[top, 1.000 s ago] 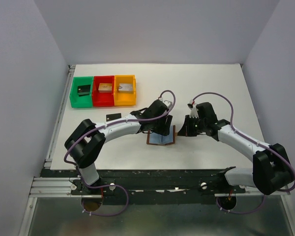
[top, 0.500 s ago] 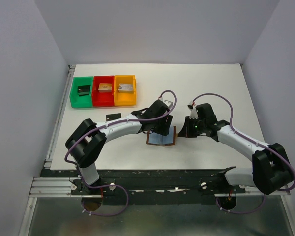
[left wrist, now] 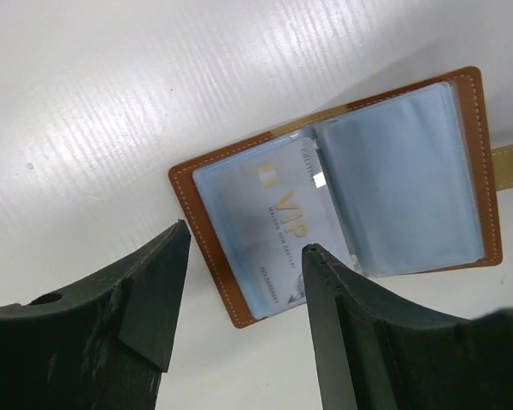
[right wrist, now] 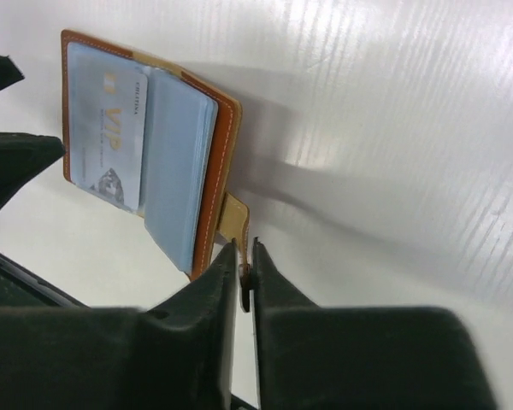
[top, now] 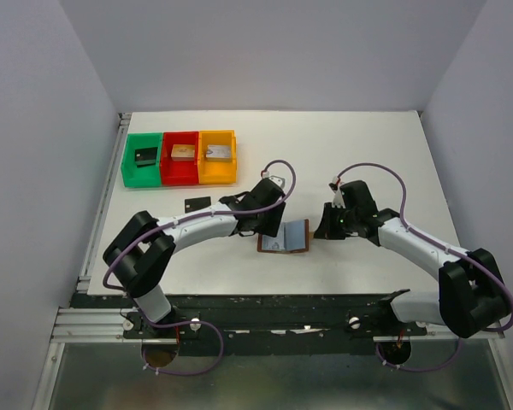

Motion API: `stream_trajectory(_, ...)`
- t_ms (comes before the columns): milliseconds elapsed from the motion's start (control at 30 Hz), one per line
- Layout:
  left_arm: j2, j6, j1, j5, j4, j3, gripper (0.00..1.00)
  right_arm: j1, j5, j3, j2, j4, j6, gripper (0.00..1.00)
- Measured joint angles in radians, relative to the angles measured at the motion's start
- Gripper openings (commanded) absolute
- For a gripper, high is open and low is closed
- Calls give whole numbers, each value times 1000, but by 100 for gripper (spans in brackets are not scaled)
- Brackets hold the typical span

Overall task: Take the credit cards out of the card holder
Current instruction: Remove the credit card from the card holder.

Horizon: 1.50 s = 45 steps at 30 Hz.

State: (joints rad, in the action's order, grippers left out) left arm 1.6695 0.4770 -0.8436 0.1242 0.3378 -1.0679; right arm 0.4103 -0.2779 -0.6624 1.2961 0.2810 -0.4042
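Flattened: card holder (top: 284,237); left gripper (left wrist: 246,237) spread above it; right gripper (right wrist: 244,248) pinches strap (right wrist: 233,213).

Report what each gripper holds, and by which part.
The right gripper pinches the card holder by its closure strap. The left gripper hangs open over it, holding nothing.

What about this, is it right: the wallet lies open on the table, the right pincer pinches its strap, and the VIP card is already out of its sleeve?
Not quite. The VIP card sits inside its clear sleeve, not out of it; the left wrist view shows this. The rest stands: the wallet lies open on the table and the right pincer pinches its strap.
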Motion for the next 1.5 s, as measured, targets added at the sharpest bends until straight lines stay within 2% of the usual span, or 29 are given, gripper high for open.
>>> stream_trajectory(67,-10,3,8,9,0,11,68,0,13,0,0,13,-5,41)
stream_trajectory(167,-21,8,27,21,1,30,68,0,48,-14,-7,58,-5,48)
stream_trajectory(300,-76,18,65,24,-1,70,67,0,88,-50,-53,126,4,48)
stream_trajectory(433,-196,28,107,-10,-58,135,62,0,69,-71,-201,107,3,48)
stream_trajectory(500,-265,49,132,-94,-164,193,56,-2,-3,-61,-264,20,-15,46)
stream_trajectory(567,-296,87,150,-192,-299,256,40,-2,-93,-59,-259,-79,-43,43)
stream_trajectory(633,-288,121,158,-273,-412,304,27,2,-179,-65,-188,-161,-72,39)
stream_trajectory(700,-249,163,160,-359,-511,341,18,11,-237,-63,-88,-228,-100,36)
stream_trajectory(933,-155,215,161,-421,-558,341,0,30,-332,-13,108,-357,-188,35)
stream_trajectory(1133,-113,229,161,-381,-497,308,0,46,-350,-13,187,-424,-216,35)
stream_trajectory(1500,-66,235,162,-317,-434,307,0,54,-350,-13,305,-446,-229,35)
